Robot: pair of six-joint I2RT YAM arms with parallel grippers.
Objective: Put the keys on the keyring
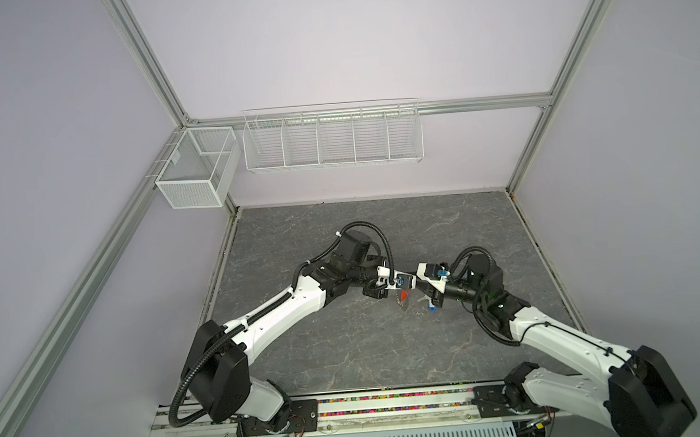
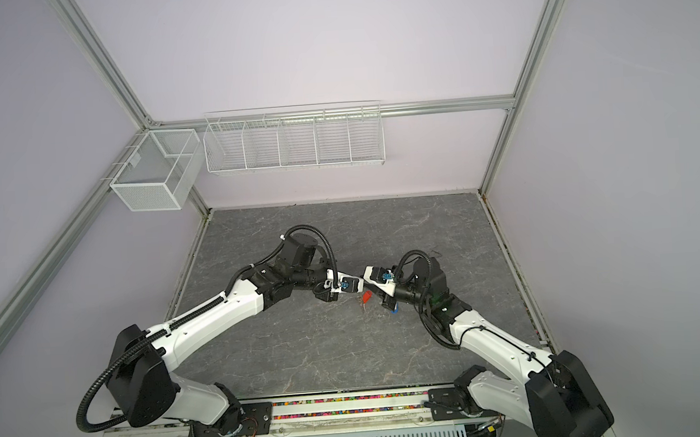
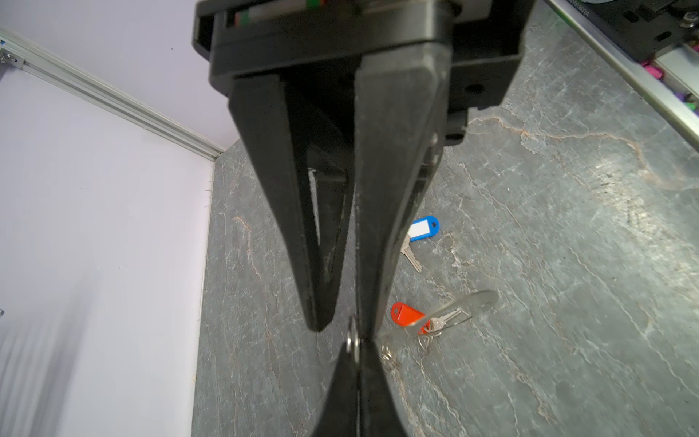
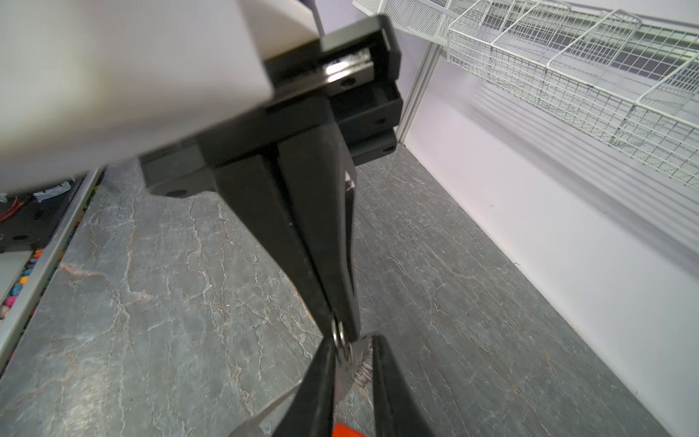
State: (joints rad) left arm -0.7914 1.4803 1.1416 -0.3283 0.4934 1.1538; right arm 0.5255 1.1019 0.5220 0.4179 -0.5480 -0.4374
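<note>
1. Grey keyring point(image 3: 476, 300) is up off the table point(image 3: 567, 265); one end is clamped in L gripper point(image 3: 348, 329), jaws fully closed on it.
2. R gripper point(image 4: 342, 331) is partly open, tips apart around a small ring point(image 4: 339, 335) on keyring's edge.
3. Red-tag key point(image 3: 406, 314) is just beside keyring, partly behind it; can't tell if hooked on.
4. Blue-tag key point(image 3: 423, 229) lies loose on table, apart from keyring. At least this one is left to do.

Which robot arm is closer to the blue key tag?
Right. The blue tag lies just beside the right gripper; the left gripper is farther off, past the red tag, pinching the keyring.
</note>
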